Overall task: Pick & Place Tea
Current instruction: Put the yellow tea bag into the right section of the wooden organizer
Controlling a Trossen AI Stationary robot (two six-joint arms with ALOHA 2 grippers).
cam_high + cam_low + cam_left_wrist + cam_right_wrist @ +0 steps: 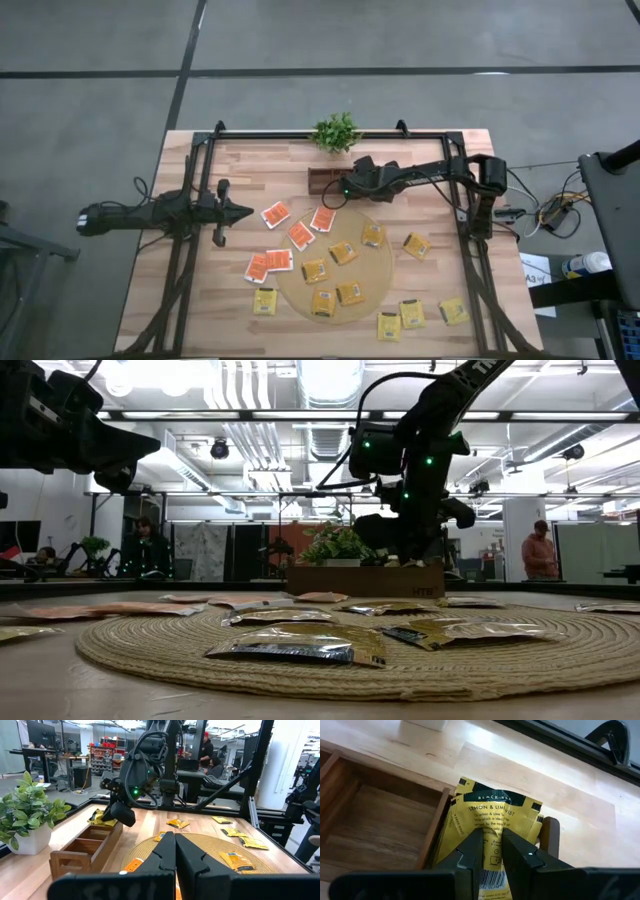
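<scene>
Right gripper (492,851) holding a yellow packet (492,817) at the end compartment of the wooden box (327,180).

The right jaws are clamped on the packet, which stands among other yellow packets in the box's end compartment; the neighbouring compartment is bare wood. The box lies at the worktop's (210,300) far edge beside the plant (336,132). The left gripper (243,211) waits above the worktop's left side, jaws together. Remaining tea lies flat: orange packets (300,235) on the round mat's back-left part and just left of it, yellow packets (343,252) on the mat and on the worktop around it.
</scene>
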